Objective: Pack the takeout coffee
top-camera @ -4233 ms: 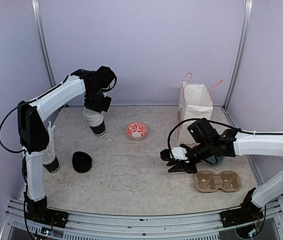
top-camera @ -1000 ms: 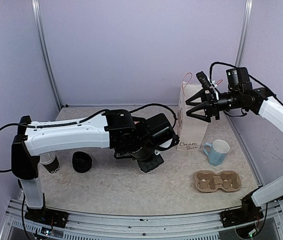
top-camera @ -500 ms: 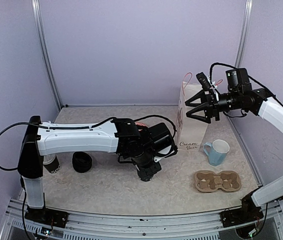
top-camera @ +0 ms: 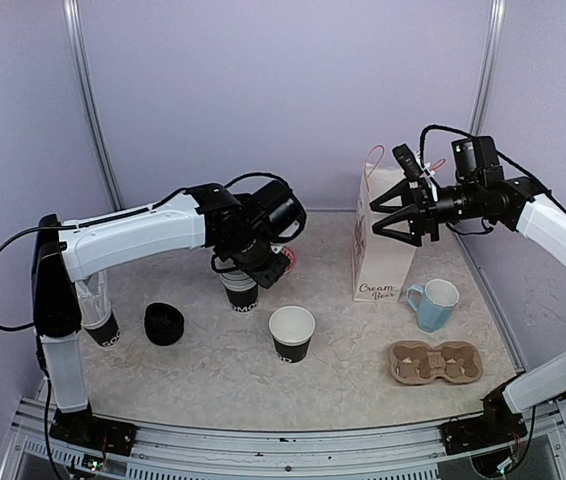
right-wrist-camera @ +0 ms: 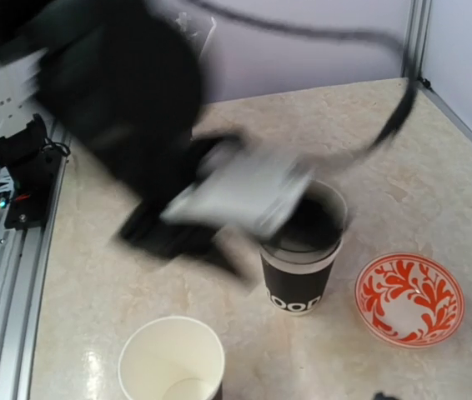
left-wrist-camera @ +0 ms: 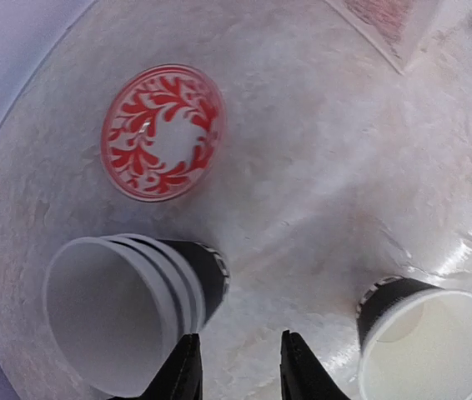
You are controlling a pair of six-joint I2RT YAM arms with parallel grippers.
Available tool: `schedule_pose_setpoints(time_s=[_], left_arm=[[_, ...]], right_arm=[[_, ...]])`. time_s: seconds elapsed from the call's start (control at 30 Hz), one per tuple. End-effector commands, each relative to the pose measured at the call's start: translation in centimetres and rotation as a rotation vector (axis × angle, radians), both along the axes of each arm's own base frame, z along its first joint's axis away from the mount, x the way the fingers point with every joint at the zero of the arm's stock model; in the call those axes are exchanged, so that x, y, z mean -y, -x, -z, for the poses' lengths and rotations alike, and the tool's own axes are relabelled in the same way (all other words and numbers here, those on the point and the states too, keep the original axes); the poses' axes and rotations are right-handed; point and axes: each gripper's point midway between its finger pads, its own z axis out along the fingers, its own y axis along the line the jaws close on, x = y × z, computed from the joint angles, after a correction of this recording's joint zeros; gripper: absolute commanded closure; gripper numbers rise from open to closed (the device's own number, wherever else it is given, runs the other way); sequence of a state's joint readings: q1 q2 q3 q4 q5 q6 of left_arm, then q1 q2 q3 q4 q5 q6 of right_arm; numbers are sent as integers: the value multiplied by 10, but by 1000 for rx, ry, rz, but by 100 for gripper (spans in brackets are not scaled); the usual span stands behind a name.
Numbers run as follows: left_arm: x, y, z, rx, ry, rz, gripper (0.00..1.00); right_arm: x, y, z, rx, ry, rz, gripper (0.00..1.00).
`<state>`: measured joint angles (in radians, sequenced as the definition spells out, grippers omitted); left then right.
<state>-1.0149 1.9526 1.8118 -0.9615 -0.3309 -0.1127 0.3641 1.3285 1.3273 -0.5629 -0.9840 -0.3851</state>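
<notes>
Left end effector [left-wrist-camera: 240, 340] hangs parted, empty, above cup stack [left-wrist-camera: 128, 321]; right end effector [top-camera: 383, 220] gapes wide, empty.

Black, white and red on a mottled beige table [top-camera: 213, 372]
Single cup [top-camera: 292, 333] and cup stack [top-camera: 240, 289]: black outside, white inside, white lettering; dish [left-wrist-camera: 163, 132]: red leaf scrolls on white; mug [top-camera: 435, 303]: light blue.

The white-and-black left arm [top-camera: 133, 235] reaches rightward, wrist tipped down; its black left gripper [left-wrist-camera: 240, 354] points downward, fingers narrowly parted, empty. The white right arm [top-camera: 563, 235] is raised high, its black right gripper [top-camera: 381, 218] aimed leftward, jaws wide, empty.
</notes>
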Motion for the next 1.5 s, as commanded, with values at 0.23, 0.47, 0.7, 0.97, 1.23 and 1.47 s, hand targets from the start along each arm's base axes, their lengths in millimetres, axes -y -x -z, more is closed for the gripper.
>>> schedule_pose_setpoints(time_s=[0.23, 0.47, 0.7, 0.97, 1.23, 1.47], left_arm=[[-40, -60, -1, -58, 75, -186, 60], [-37, -59, 15, -124, 76, -168, 70], [-53, -63, 28, -148, 25, -204, 91], [-90, -95, 17, -94, 0, -282, 100], [-160, -164, 7, -42, 43, -445, 100], [-200, -214, 19, -18, 75, -547, 100]], right_arm=[[1, 1, 8, -3, 0, -5, 31], [1, 0, 12, -2, 8, -2, 31], [1, -1, 13, -4, 7, -4, 31], [1, -2, 16, -2, 11, 3, 31], [0, 1, 18, -13, 1, -10, 31], [-1, 2, 23, -32, -5, -18, 31]])
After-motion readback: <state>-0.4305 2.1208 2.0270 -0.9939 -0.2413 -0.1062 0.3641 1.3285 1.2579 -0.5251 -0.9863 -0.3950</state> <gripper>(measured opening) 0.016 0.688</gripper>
